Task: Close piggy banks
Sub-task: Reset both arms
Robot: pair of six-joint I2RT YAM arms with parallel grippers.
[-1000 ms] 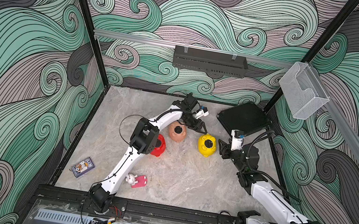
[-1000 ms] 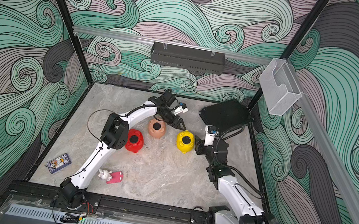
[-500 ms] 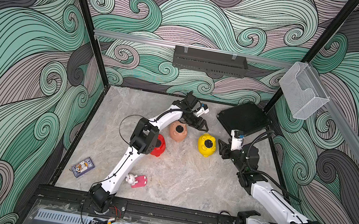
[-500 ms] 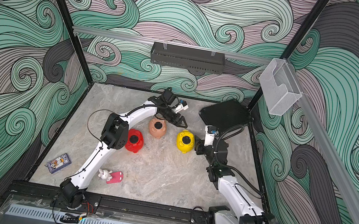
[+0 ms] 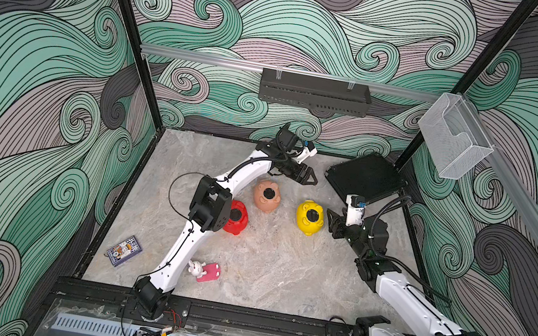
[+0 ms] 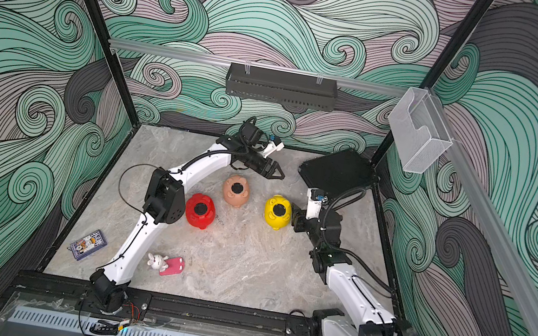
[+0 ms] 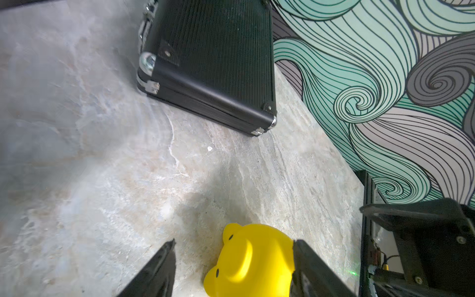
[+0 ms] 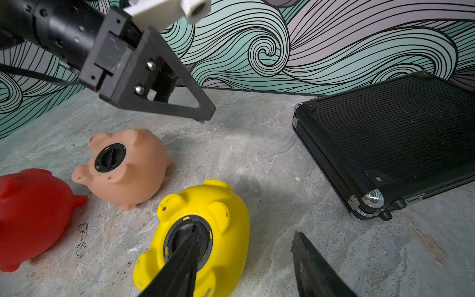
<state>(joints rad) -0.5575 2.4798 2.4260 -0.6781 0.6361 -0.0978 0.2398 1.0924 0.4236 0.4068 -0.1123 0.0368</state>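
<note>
Three piggy banks lie belly-up on the marble table (image 5: 272,269), presumably so the belly holes face the grippers. Each hole shows a black plug, but whether any is twisted home I can't tell.

Right gripper (image 5: 332,220): jaws spread, nothing pinched. The yellow piggy bank (image 5: 309,218) sits just ahead of its fingertips; in the right wrist view one finger (image 8: 180,262) lines up over that pig's plug (image 8: 189,237) (contact unclear). This looks like a setup to turn or press the plug.

Left gripper (image 5: 309,181): jaws apart, empty, raised off the table. The peach piggy bank (image 5: 266,196) is below and behind its tips, the black case (image 5: 365,179) is beyond them, and in the left wrist view the yellow pig shows between the fingers; the arm is lifting away from the pigs.

The red piggy bank (image 6: 200,211) is well back from both grippers, by the left arm's elbow.
</note>
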